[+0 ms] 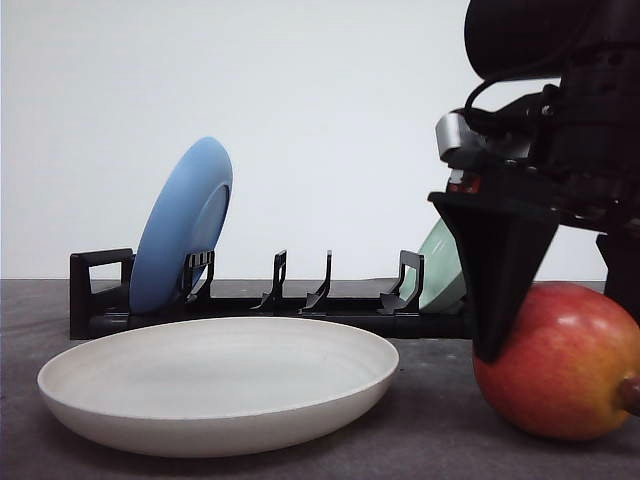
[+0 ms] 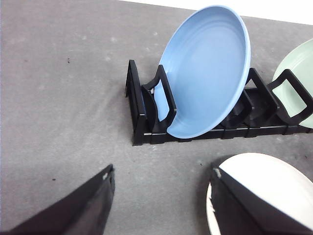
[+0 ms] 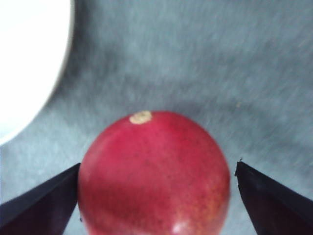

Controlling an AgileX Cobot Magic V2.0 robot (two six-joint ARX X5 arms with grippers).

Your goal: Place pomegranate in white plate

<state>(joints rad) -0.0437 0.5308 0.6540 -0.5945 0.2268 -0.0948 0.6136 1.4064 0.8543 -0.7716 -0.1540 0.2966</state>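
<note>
Front view shows us the pomegranate (image 1: 560,365) resting on the dark grey tabletop (image 1: 440,440) at the near right, just to the right of the white plate (image 1: 220,385) and apart from it. Our right gripper (image 1: 560,300) is down over the fruit, one black finger (image 1: 500,270) against its left flank and the other at the right edge of the picture. In the right wrist view the jaws stand open, with the pomegranate (image 3: 154,174) between them; the finger (image 3: 39,205) on one side looks to be touching the skin, while a sliver of table shows before the other finger (image 3: 276,200). We judge the step in hand to be the grasp: fruit straddled, not yet clamped or lifted. The next move calls for closing evenly on the widest part of the smooth round fruit, then lifting it clear of the plate's raised rim before carrying it left.

Our left gripper (image 2: 161,200) hangs open over the table near the black dish rack (image 2: 146,122), which holds a blue plate (image 2: 208,68) and a pale green plate (image 2: 293,73) upright on the far side.
</note>
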